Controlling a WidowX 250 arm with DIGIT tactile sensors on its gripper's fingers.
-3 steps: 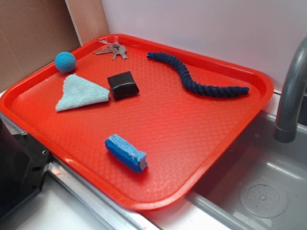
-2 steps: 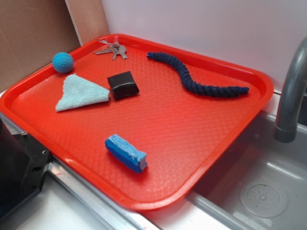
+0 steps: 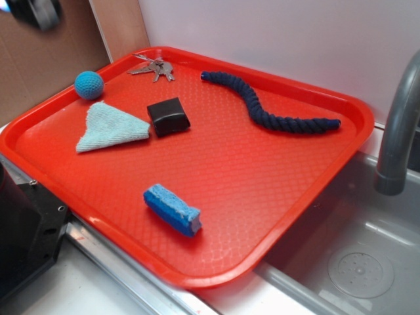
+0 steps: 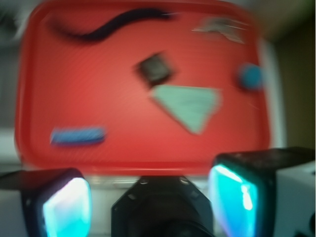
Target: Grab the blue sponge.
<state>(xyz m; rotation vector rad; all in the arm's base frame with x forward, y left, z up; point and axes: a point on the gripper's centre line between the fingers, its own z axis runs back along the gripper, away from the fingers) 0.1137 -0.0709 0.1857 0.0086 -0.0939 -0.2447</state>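
The blue sponge point(image 3: 172, 209) is seen at seven o'clock on the red tray point(image 3: 275, 190), untouched; the gripper point(image 4: 148, 197), held spread wide above, should be lowered across its narrow sides.

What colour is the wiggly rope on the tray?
The rope is dark navy blue, clearest in the exterior view.

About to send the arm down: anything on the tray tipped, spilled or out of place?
Nothing stands out. The sponge lies alone near the tray's front edge; cloth, ball, black block, keys and rope lie apart, nothing spilled. The gripper is open, off the tray.
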